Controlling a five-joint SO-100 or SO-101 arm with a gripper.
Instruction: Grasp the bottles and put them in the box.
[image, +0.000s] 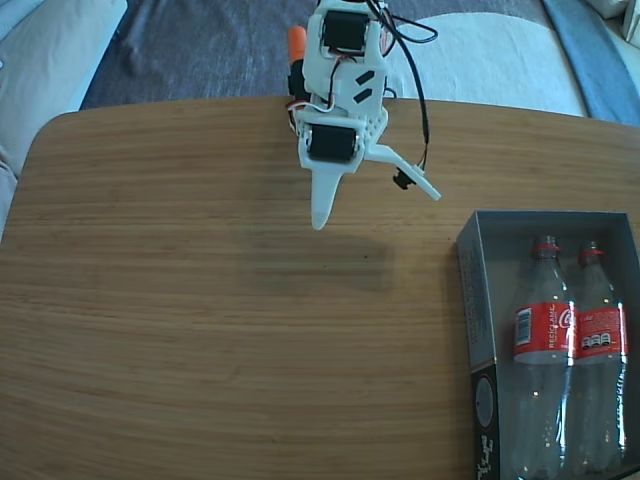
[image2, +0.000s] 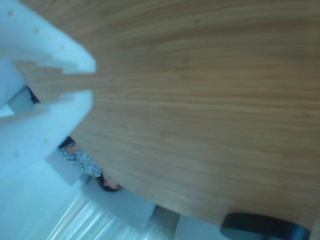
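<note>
Fixed view shows both bottles (image: 570, 370) in the box (image: 478, 300); light, slippery plastic, best held mid-label; gripper (image: 375, 195) open, empty.

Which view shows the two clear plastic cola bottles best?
The fixed view: both clear plastic bottles with red labels lie side by side, necks pointing up the picture, inside the shallow dark-grey cardboard box. The wrist view shows wooden tabletop, the white tool and part of the room past the table edge, no bottles.

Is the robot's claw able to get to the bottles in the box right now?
Probably yes. The claw hangs open and empty above the table, and both bottles lie side by side in the open-topped box. Nothing stands between them, though the bottles lie tight together.
</note>
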